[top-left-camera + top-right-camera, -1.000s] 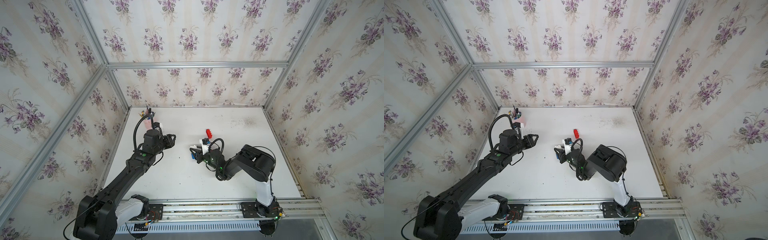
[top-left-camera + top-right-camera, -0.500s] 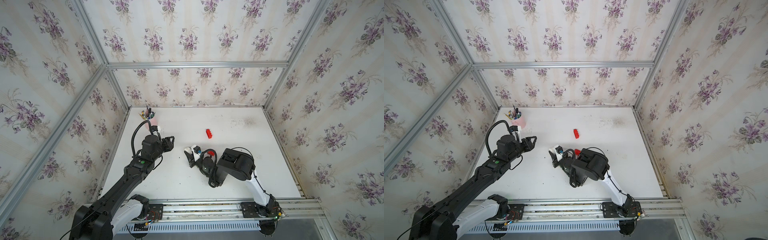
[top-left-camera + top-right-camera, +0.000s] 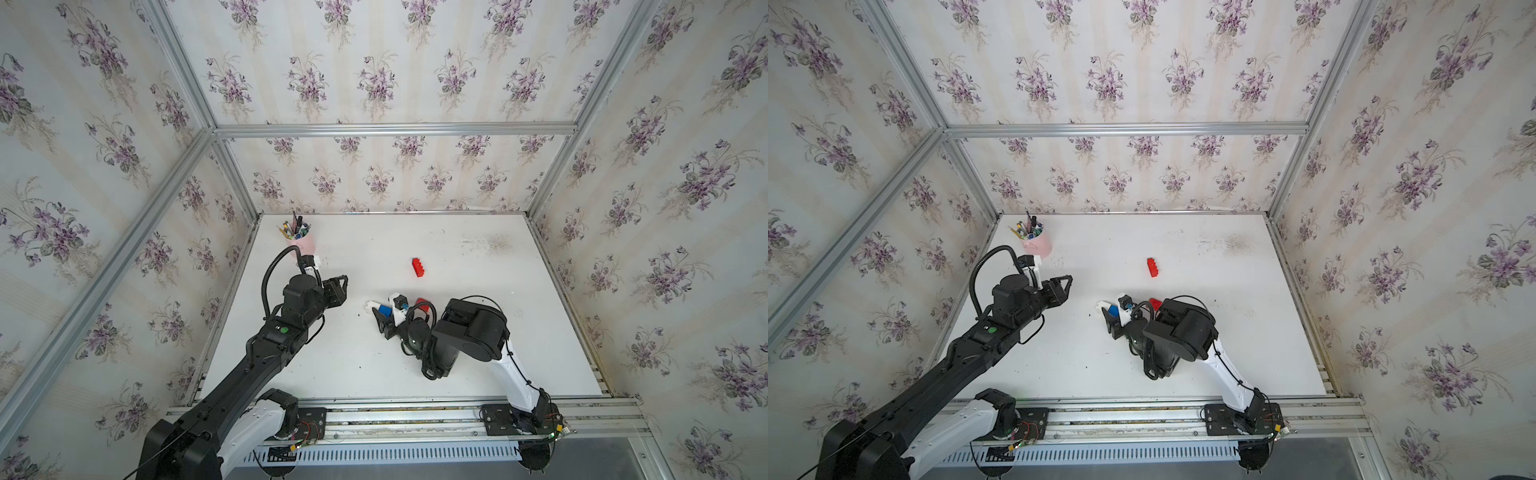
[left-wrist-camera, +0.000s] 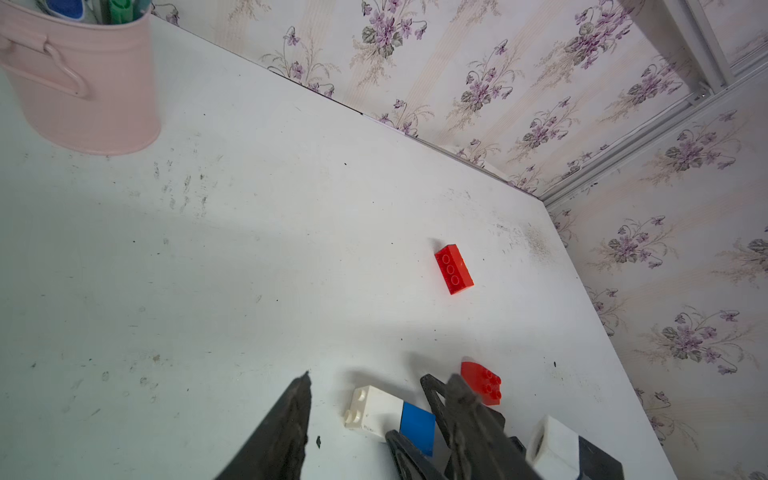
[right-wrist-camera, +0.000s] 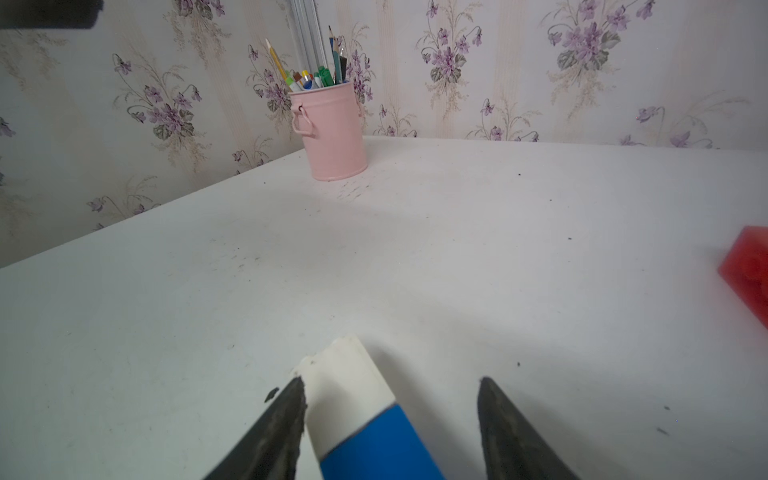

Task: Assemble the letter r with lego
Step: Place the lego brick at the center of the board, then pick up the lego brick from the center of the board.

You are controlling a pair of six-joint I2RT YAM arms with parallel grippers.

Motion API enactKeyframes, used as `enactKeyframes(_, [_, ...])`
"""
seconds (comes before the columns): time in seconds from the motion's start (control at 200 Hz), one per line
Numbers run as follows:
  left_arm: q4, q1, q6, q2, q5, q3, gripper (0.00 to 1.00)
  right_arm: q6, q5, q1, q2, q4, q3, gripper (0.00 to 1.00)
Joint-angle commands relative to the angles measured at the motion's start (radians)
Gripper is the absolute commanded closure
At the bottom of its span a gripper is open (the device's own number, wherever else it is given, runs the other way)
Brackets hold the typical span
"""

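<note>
A white brick and a blue brick are joined in a line and lie on the table. My right gripper straddles them, open: one finger touches the white brick and the other stands clear of the blue brick. Both top views show this pair at the right gripper. The short red brick lies just beside it. Farther back lies the long red brick. My left gripper hangs open and empty, left of the pair.
A pink cup of pens stands at the back left corner, close behind the left arm. Papered walls close in the table on three sides, and a metal rail runs along the front.
The right arm has come lower with the white and blue pair. Its jaws have opened, and the pair now rests on the table. The left gripper has drawn back slightly.
</note>
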Motion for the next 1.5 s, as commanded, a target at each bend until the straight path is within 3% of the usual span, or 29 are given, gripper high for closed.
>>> enactKeyframes(0.0, [0.022, -0.002, 0.006, -0.003, -0.012, -0.001, 0.46, 0.038, 0.028, 0.006, -0.018, 0.212, -0.022, 0.36])
enactKeyframes(0.215, [-0.013, -0.005, 0.000, -0.018, -0.033, 0.004, 0.46, -0.097, 0.027, 0.016, -0.208, 0.191, -0.098, 0.31])
enactKeyframes(0.32, [-0.021, -0.004, 0.006, -0.039, -0.050, -0.005, 0.45, -0.148, 0.008, 0.016, -0.405, -0.070, -0.093, 0.29])
enactKeyframes(0.36, [-0.018, -0.004, 0.005, -0.046, -0.054, -0.010, 0.45, -0.150, -0.004, 0.014, -0.482, -0.211, -0.071, 0.41])
enactKeyframes(0.5, [-0.011, -0.005, 0.003, -0.073, -0.072, -0.023, 0.41, -0.095, -0.063, -0.027, -0.684, -0.553, 0.010, 1.00])
enactKeyframes(0.694, [-0.016, -0.004, 0.015, -0.091, -0.069, -0.017, 0.41, -0.014, -0.374, -0.154, -0.847, -0.923, 0.193, 1.00])
enactKeyframes(0.819, [-0.012, -0.004, 0.017, -0.098, -0.063, -0.021, 0.41, 0.027, -0.747, -0.301, -0.813, -1.075, 0.337, 1.00])
enactKeyframes(0.959, [-0.003, -0.004, 0.015, -0.112, -0.068, -0.030, 0.41, 0.003, -1.003, -0.388, -0.738, -1.196, 0.450, 1.00])
enactKeyframes(1.034, [-0.013, -0.004, 0.026, -0.124, -0.072, -0.030, 0.40, -0.076, -1.008, -0.386, -0.686, -1.346, 0.539, 1.00])
enactKeyframes(1.124, [-0.034, -0.004, 0.034, -0.139, -0.085, -0.030, 0.40, -0.270, -0.969, -0.371, -0.575, -1.696, 0.740, 1.00])
enactKeyframes(1.214, [-0.045, -0.004, 0.036, -0.156, -0.099, -0.034, 0.40, -0.352, -0.924, -0.358, -0.439, -1.908, 0.906, 1.00])
enactKeyframes(1.239, [-0.045, -0.004, 0.036, -0.160, -0.101, -0.037, 0.40, -0.360, -0.909, -0.357, -0.408, -1.939, 0.941, 1.00])
enactKeyframes(1.274, [-0.046, -0.003, 0.034, -0.164, -0.104, -0.042, 0.40, -0.370, -0.869, -0.350, -0.367, -1.973, 0.980, 0.91])
enactKeyframes(1.359, [-0.054, -0.004, 0.031, -0.173, -0.109, -0.048, 0.40, -0.419, -0.794, -0.320, -0.300, -2.005, 1.028, 0.81])
enactKeyframes(1.494, [-0.071, -0.003, 0.033, -0.188, -0.122, -0.050, 0.40, -0.481, -0.711, -0.280, -0.211, -2.077, 1.108, 0.72])
